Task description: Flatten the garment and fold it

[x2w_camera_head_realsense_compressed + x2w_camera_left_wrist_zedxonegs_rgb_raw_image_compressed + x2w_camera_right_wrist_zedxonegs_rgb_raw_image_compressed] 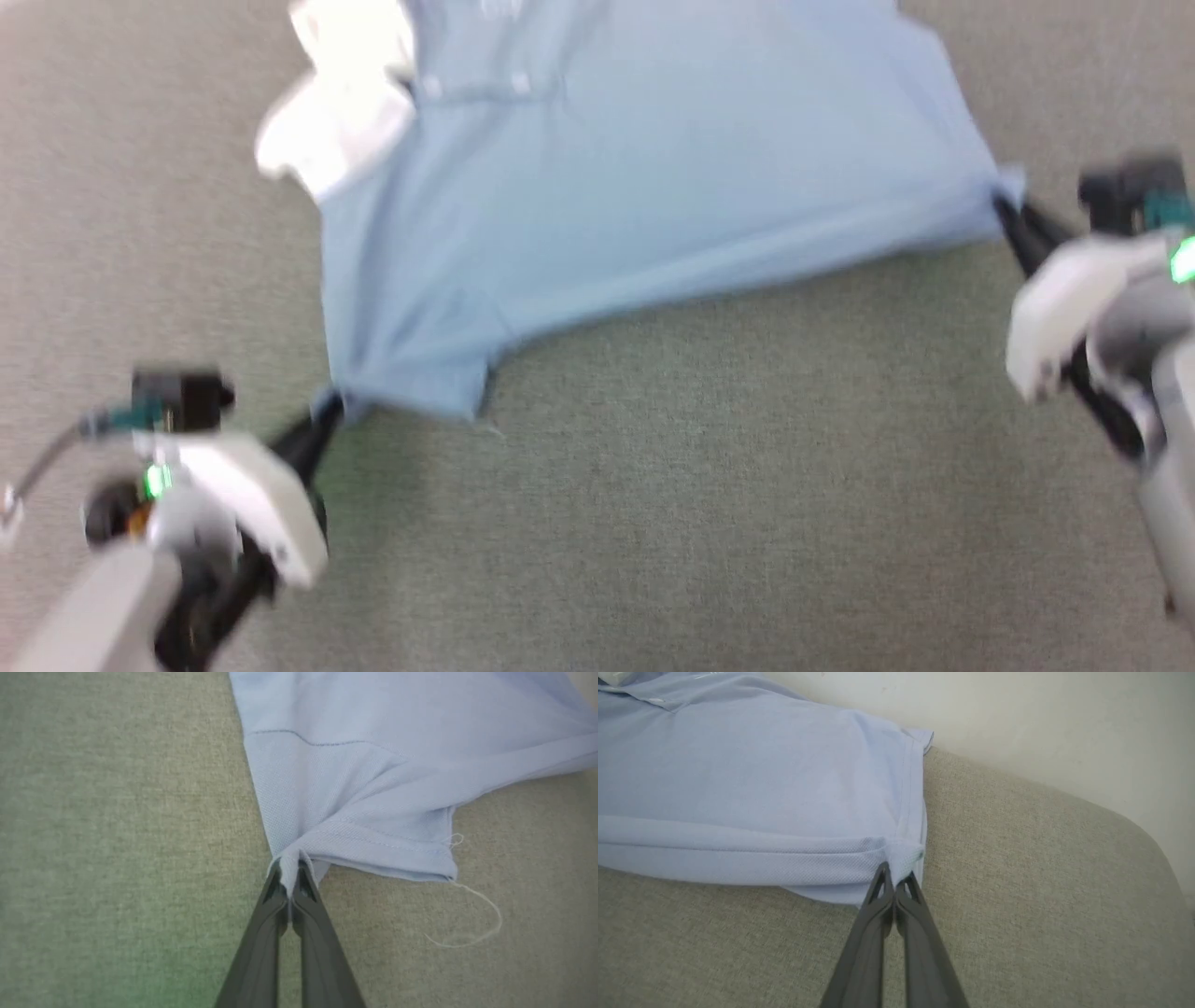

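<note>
The white chest logo [499,9] on the light blue soft-knit polo shirt [653,187] is too blurred to read. The left gripper [290,877] clamps a sleeve-hem corner; the right gripper [895,882] clamps a bottom-hem corner.

Light is soft and even, without glare. Motion blur smears the whole head view, so the light blue soft-knit polo shirt [653,168] loses its edges. Both wrist views are sharper, the knit weave readable. A faint shadow runs under the shirt's near hem on the grey-beige woven fabric surface [700,485], and a green tint colours that surface beside the left gripper [327,418].
</note>
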Robot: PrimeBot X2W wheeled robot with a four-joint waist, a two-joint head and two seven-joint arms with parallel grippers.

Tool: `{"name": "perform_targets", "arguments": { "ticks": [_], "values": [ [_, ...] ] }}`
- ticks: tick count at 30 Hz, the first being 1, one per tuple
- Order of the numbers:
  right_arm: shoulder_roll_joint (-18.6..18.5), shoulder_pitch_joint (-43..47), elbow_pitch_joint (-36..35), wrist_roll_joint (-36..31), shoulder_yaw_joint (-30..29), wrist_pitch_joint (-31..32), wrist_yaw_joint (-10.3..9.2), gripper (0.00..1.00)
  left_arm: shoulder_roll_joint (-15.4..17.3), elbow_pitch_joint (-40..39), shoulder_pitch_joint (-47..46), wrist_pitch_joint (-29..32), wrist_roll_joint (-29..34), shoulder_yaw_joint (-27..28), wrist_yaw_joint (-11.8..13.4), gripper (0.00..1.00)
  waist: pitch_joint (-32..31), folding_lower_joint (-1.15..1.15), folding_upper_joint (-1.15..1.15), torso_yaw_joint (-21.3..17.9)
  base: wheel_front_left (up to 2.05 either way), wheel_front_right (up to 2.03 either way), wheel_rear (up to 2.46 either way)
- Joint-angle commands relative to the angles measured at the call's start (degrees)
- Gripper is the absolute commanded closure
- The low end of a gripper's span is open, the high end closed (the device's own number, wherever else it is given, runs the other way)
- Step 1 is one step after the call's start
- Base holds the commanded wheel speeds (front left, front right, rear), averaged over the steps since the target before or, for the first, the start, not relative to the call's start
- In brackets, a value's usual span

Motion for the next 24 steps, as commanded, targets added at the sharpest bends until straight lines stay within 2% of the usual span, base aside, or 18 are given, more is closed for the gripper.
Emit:
{"name": "perform_targets", "arguments": {
  "ticks": [1, 9, 16, 20, 24],
  "values": [
    [-0.3, 3.2, -1.7, 0.4, -1.2, 0.6, -0.12, 1.00, 0.4, -1.6, 3.4, 0.3, -1.5, 0.6, 1.2, 1.00, -4.1, 0.02, 0.00, 1.5, 0.00, 0.00, 0.00],
    [1.5, 19.4, -9.5, -2.0, -8.3, 7.3, -0.12, 1.00, 0.6, -9.0, 18.1, -0.4, -5.9, 2.8, 7.2, 1.00, -7.0, 0.02, 0.00, 1.3, 0.00, 0.00, 0.00],
    [4.3, 31.9, -14.7, -2.2, -13.3, 15.6, -0.12, 1.00, -0.3, -11.0, 25.4, -2.6, -6.4, 3.1, 10.3, 1.00, -8.2, 0.02, 0.00, 1.5, 0.00, 0.00, 0.00],
    [7.3, 37.1, -17.5, -3.3, -16.3, 15.4, -0.12, 1.00, -1.6, -11.1, 27.8, -5.2, -5.2, 2.4, 11.4, 1.00, -8.3, 0.02, 0.00, 1.5, 0.00, 0.00, 0.00],
    [10.4, 39.9, -19.3, -4.2, -17.9, 8.7, -0.12, 1.00, -4.0, -11.2, 27.0, -13.8, 0.8, 1.6, 12.2, 1.00, -8.3, 0.02, 0.00, 1.4, 0.00, 0.00, 0.00]
  ]
}}
